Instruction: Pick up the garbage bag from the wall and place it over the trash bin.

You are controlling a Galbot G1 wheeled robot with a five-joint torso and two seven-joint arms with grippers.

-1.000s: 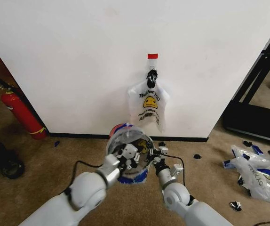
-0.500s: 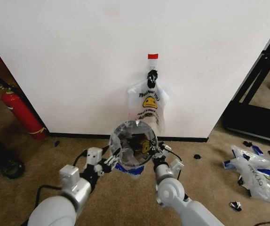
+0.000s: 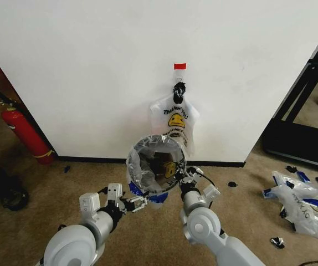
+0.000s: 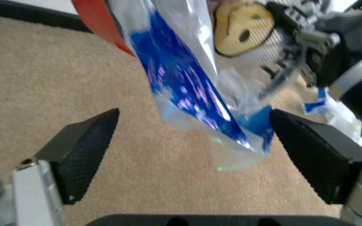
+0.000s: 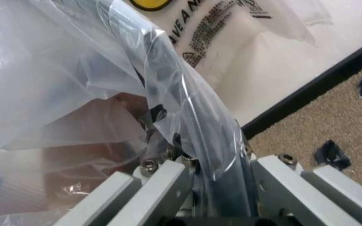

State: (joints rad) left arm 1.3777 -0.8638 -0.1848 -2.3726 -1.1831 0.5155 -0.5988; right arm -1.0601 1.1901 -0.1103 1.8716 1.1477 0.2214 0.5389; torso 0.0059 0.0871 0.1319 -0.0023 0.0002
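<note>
The trash bin [image 3: 139, 166] stands on the carpet before the wall [image 3: 92, 66], its red base [image 4: 96, 21] just visible. The garbage bag [image 3: 149, 197] is draped over the bin; its blue-patched lower edge [image 4: 187, 89] hangs loose down the bin's side. My left gripper [image 3: 136, 204] is open, low beside the bin, and its black pads [image 4: 86, 150] stand wide apart short of the bag. At the bin's rim [image 5: 226, 190], my right gripper [image 3: 182, 176] is shut over the plastic [image 5: 55, 70].
Another printed bag [image 3: 175, 119] hangs on the black hook [image 3: 178, 87] under a red tape strip [image 3: 179, 66]. A red fire extinguisher [image 3: 23, 133] leans at the left. Loose bags [image 3: 306, 202] lie on the right, behind them a black frame [image 3: 303, 111].
My left gripper has let go of the bag at the bin's rim, opened and drawn back low towards me. The right gripper stays at the rim.
</note>
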